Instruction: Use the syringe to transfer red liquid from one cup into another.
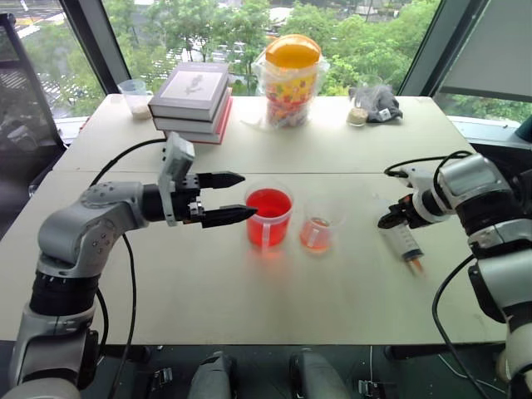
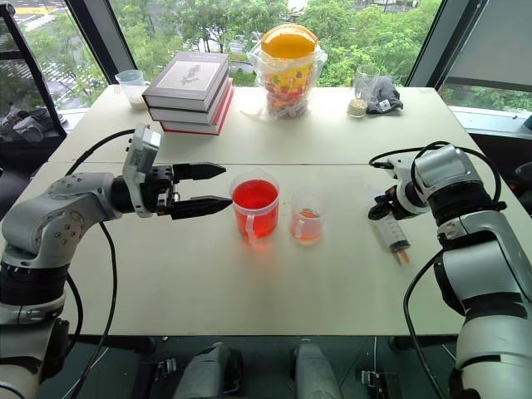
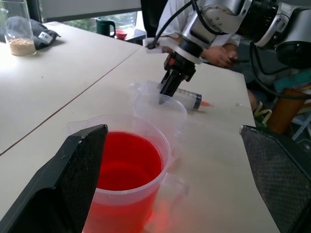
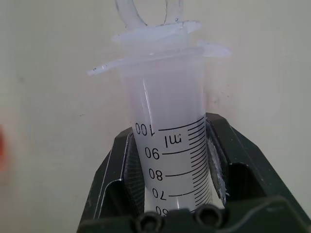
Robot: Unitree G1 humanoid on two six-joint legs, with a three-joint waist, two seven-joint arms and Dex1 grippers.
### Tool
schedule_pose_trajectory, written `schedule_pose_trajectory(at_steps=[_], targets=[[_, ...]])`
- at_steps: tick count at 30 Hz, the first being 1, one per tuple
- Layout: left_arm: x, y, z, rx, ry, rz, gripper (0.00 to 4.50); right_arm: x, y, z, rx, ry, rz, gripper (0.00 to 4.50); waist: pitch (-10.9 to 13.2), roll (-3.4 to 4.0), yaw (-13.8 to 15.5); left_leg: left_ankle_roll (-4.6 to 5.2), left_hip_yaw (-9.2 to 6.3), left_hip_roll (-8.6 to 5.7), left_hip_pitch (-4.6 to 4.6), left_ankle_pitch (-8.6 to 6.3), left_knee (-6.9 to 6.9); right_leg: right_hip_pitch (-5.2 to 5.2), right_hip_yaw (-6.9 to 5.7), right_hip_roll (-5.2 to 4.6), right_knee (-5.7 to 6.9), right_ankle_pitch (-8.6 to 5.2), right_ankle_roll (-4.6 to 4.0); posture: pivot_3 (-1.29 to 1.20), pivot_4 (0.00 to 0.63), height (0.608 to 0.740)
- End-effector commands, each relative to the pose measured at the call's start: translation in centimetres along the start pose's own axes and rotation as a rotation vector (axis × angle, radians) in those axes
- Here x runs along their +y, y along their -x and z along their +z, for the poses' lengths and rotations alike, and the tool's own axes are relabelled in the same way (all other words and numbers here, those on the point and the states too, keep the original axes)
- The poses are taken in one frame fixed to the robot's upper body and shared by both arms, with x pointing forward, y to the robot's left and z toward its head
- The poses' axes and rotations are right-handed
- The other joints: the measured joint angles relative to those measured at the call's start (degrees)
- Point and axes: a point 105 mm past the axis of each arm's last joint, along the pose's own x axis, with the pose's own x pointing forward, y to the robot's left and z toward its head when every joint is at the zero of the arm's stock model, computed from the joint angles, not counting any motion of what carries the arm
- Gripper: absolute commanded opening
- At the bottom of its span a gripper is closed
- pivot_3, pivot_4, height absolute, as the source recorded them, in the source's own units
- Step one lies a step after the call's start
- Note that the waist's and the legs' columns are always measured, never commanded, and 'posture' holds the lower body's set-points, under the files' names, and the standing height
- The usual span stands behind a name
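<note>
Clamped between the two black fingers of the right gripper (image 4: 170, 194), the syringe (image 4: 167, 145) is seen at closest range in the right wrist view, its clear barrel held at the upper scale marks with the flange and white plunger projecting beyond the fingertips. From the head views, the syringe (image 1: 403, 243) is seen lying on the white table (image 1: 249, 291) at the robot's right, its orange tip pointing toward the near edge, with the right gripper (image 1: 391, 219) closed on its far end. Well apart to the left, the larger cup (image 1: 268, 216) of red liquid (image 1: 268, 204) stands near the table's middle, and the smaller cup (image 1: 317, 230), pale orange low down, is set just beside it on the syringe's side. The left gripper (image 1: 241, 198) is held level just beside the larger cup, fingers spread wide and holding nothing. Stacked books (image 1: 193, 101), a bagged jar with an orange lid (image 1: 290, 79) and a small cup (image 1: 135, 97) are placed along the far edge.
</note>
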Motion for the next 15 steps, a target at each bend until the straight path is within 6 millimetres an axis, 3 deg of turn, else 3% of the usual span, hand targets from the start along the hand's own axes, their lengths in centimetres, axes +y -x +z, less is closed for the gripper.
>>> schedule_pose_trajectory(at_steps=[1,3,6,9,13,15], targets=[[0.1,0.3,1.4,-0.023,-0.046,-0.001,4.50,1.3,5.6,5.8,-0.390,0.119,0.013,1.39,0.0,0.00,0.0,0.00,0.00,0.00,0.00,0.00,-0.02,0.00,0.00,0.00,0.00,0.00,0.00,0.00,0.150,0.740],[0.4,0.2,1.7,-0.028,-0.053,-0.001,4.50,3.9,9.0,8.5,-0.647,0.193,0.081,1.39,0.0,0.00,0.2,-0.01,-0.01,0.00,0.00,0.00,-0.04,-0.01,-0.01,0.00,0.00,0.00,0.01,0.00,0.150,0.740],[1.0,0.2,2.2,-0.033,-0.061,0.001,4.50,7.5,13.1,10.6,-0.976,0.275,0.165,1.39,0.0,0.00,0.0,-0.01,-0.01,0.01,0.01,0.00,-0.06,0.00,-0.03,0.01,0.00,0.01,0.02,0.00,0.150,0.740],[1.7,0.3,2.7,-0.038,-0.064,-0.003,4.50,12.0,16.0,11.2,-1.222,0.336,0.292,1.39,0.0,0.00,0.0,-0.03,-0.03,0.02,0.02,0.01,-0.06,0.00,-0.05,0.04,0.06,0.01,0.03,0.00,0.150,0.740],[2.2,0.3,2.9,-0.031,-0.084,-0.007,4.50,16.2,16.4,10.3,-1.335,0.334,0.495,1.39,0.0,0.00,0.1,-0.06,-0.01,0.03,0.01,0.03,-0.04,0.01,-0.06,0.02,0.08,0.01,0.03,0.00,0.150,0.740],[2.5,0.3,3.3,-0.029,-0.096,-0.007,4.50,18.7,14.3,8.6,-1.322,0.383,0.581,1.39,0.0,-0.06,0.4,-0.06,-0.03,0.01,0.01,0.03,-0.03,0.04,-0.09,0.00,0.06,0.01,0.03,0.00,0.150,0.740]])
